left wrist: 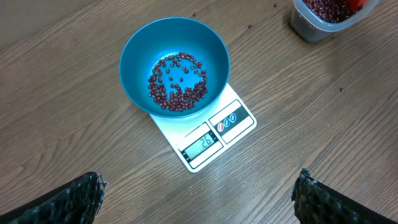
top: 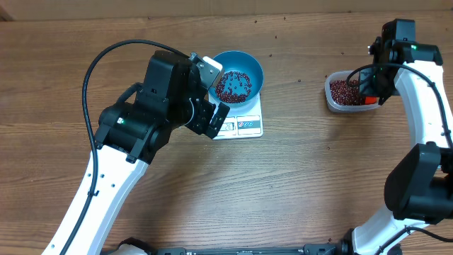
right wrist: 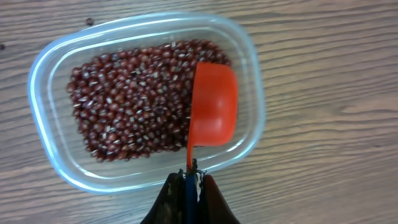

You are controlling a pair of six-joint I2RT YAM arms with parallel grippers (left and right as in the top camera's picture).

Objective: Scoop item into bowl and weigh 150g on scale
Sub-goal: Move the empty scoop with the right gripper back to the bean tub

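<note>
Right claw (right wrist: pixel 189 186) clamped on handle of red scoop (right wrist: pixel 212 102) | scoop over beans (right wrist: pixel 130 99) in clear container (right wrist: pixel 37 93), apparently touching them, well apart from scale (left wrist: pixel 205 140) | left claw (left wrist: pixel 198 198) spread wide, empty, above scale | blue bowl (left wrist: pixel 134 56) on scale, thin layer of beans inside | all on wooden counter (left wrist: pixel 62 143)

The table (top: pixel 141 28) is grained wood, the container (right wrist: pixel 38 81) clear plastic, the bowl (left wrist: pixel 138 56) smooth.

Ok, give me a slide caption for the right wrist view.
Right end effector holds a red scoop by its handle at the beans in a clear container.
</note>
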